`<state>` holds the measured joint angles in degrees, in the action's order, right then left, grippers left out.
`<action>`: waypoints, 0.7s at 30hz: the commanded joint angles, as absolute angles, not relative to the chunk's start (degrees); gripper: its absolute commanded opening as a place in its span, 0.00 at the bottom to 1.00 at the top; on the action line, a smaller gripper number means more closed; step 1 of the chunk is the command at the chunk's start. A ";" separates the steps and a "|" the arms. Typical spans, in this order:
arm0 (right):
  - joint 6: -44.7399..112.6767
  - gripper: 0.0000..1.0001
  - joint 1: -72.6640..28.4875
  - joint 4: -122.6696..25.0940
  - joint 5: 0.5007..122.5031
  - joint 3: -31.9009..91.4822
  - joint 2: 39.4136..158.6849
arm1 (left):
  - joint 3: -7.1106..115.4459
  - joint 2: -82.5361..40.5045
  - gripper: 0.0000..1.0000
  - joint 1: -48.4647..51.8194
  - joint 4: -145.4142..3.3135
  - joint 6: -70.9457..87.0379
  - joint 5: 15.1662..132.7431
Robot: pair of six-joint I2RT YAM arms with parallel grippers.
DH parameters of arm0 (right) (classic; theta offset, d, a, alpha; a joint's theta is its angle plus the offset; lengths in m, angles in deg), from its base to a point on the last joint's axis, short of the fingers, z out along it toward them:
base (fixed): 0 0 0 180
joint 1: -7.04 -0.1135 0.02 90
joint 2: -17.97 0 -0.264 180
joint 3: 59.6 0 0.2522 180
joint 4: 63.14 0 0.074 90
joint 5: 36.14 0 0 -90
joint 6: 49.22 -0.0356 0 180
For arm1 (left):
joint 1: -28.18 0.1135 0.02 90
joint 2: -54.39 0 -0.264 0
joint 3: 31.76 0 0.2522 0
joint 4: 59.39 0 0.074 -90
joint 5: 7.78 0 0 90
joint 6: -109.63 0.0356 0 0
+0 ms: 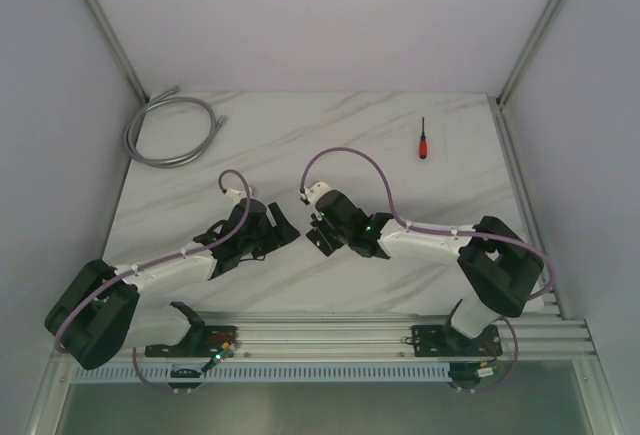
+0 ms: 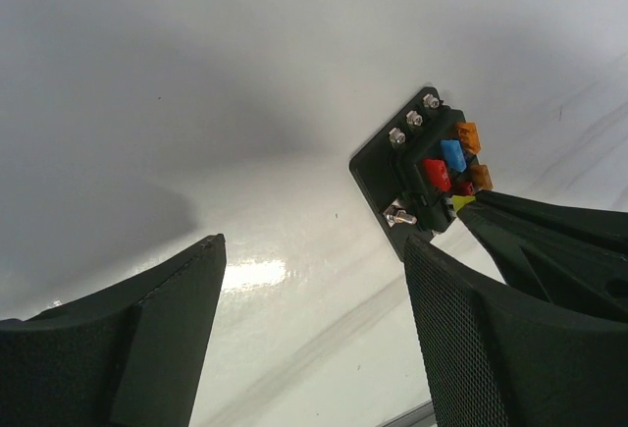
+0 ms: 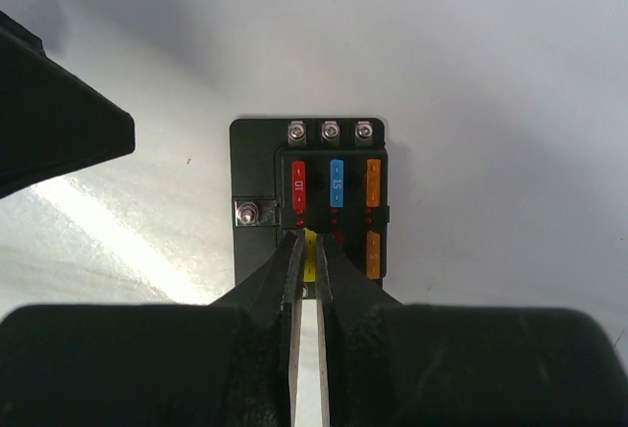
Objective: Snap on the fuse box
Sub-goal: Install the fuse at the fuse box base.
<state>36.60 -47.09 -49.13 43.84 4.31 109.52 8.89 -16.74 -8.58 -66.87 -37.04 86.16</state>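
The black fuse box (image 2: 417, 167) lies flat on the white marble table, with three screws along one edge and red, blue and orange fuses seated in its slots. In the right wrist view the fuse box (image 3: 257, 167) sits straight ahead, and my right gripper (image 3: 308, 240) is shut on a yellow fuse (image 3: 310, 250) standing in the lower left slot. My left gripper (image 2: 314, 245) is open over bare table just left of the box, with nothing between its fingers. In the top view both grippers meet at mid-table, left (image 1: 283, 223) and right (image 1: 320, 237), and they partly hide the box.
A red-handled screwdriver (image 1: 423, 142) lies at the back right. A coiled grey cable (image 1: 170, 130) rests at the back left corner. An aluminium rail (image 1: 350, 335) runs along the near edge, and walls close in on both sides.
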 commanded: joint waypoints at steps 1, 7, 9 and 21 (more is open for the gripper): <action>37.07 0.00 -47.46 -50.15 42.50 3.21 109.94 | 8.27 -16.36 0.82 -8.30 -67.71 -36.27 87.12; 36.83 0.00 -47.54 -50.17 42.73 2.52 109.46 | 8.36 -16.45 0.84 -8.24 -67.70 -36.36 87.03; 36.89 0.00 -47.67 -50.46 43.15 2.17 109.15 | 8.28 -16.39 0.84 -8.25 -67.73 -36.36 86.97; 37.12 0.00 -47.88 -52.96 42.72 -0.95 106.65 | 8.20 -16.27 0.85 -8.22 -67.72 -36.56 86.92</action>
